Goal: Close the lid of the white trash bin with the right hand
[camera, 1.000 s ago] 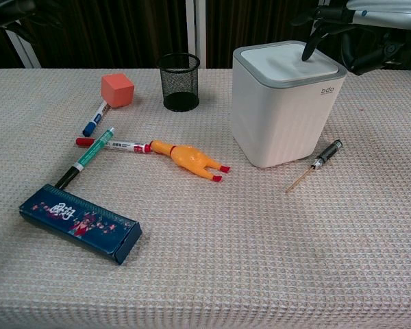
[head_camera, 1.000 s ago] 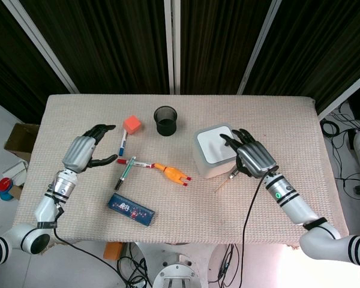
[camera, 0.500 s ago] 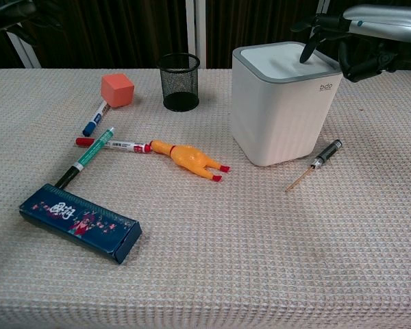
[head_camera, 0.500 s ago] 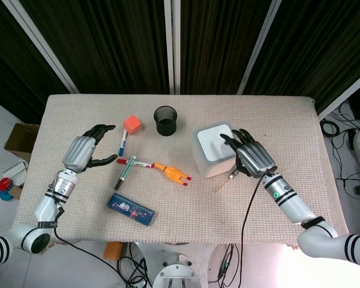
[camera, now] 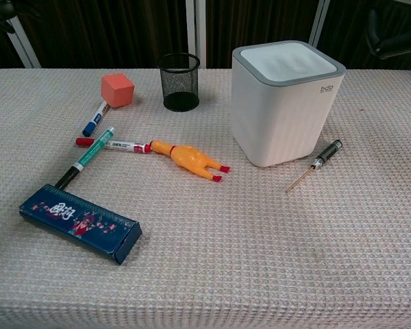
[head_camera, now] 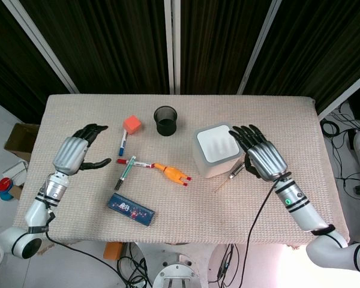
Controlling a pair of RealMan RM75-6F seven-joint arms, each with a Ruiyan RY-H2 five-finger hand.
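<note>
The white trash bin (head_camera: 215, 152) (camera: 282, 103) stands right of the table's middle, its flat white lid (camera: 288, 59) lying level inside the grey rim. My right hand (head_camera: 261, 155) is just right of the bin, apart from it, fingers spread and holding nothing. In the chest view only a dark part of the right hand (camera: 395, 38) shows at the top right corner. My left hand (head_camera: 77, 153) hovers over the table's left side with fingers apart, empty.
A black mesh cup (head_camera: 166, 120), an orange cube (head_camera: 131, 125), three markers (head_camera: 126, 169), a rubber chicken (head_camera: 171, 174) and a blue box (head_camera: 131, 209) lie left of the bin. A small screwdriver (camera: 316, 164) lies at the bin's right foot.
My right hand has lifted off the bin's lid and drawn back to the right, its fingers spreading. My left hand has shifted a little to the left.
</note>
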